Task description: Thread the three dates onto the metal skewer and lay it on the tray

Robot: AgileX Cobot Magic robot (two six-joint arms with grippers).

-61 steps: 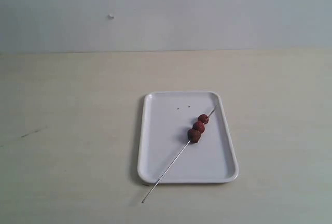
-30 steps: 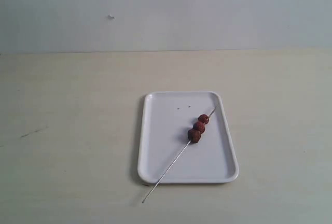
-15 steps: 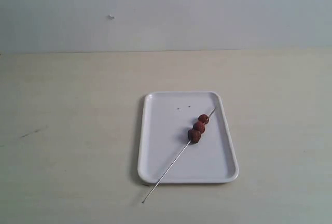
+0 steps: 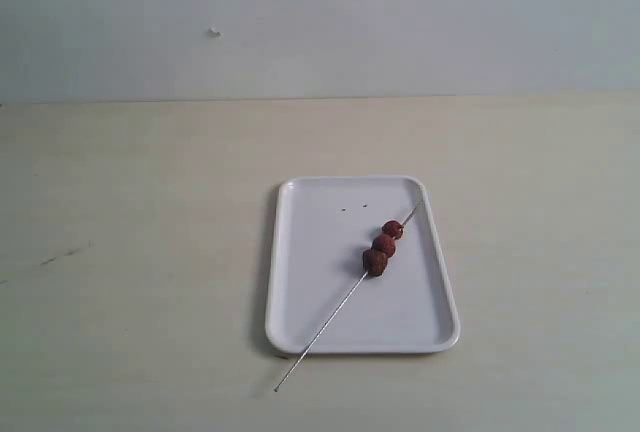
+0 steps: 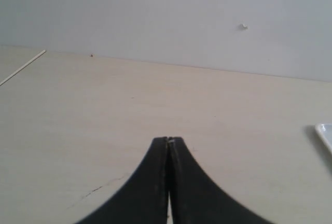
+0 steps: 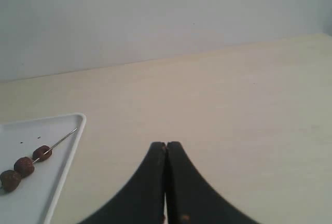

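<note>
The white tray [image 4: 310,322] lies on the table right of the middle. Across it runs the thin metal skewer [image 4: 325,327], slanting from the far right rim to past the near left edge, where its end rests on the table. All three dates [image 4: 383,246] sit threaded close together on its upper part. In the right wrist view the dates [image 6: 24,166], skewer tip [image 6: 65,136] and tray [image 6: 70,154] show off to one side. My right gripper [image 6: 165,144] is shut and empty, away from the tray. My left gripper [image 5: 168,140] is shut and empty too. Neither arm shows in the exterior view.
The pale wooden table [image 4: 150,252] stretches all round the tray to a grey wall [image 4: 320,12] behind. A faint dark scratch [image 4: 60,255] marks the table at the left. A corner of the tray [image 5: 326,133] shows in the left wrist view.
</note>
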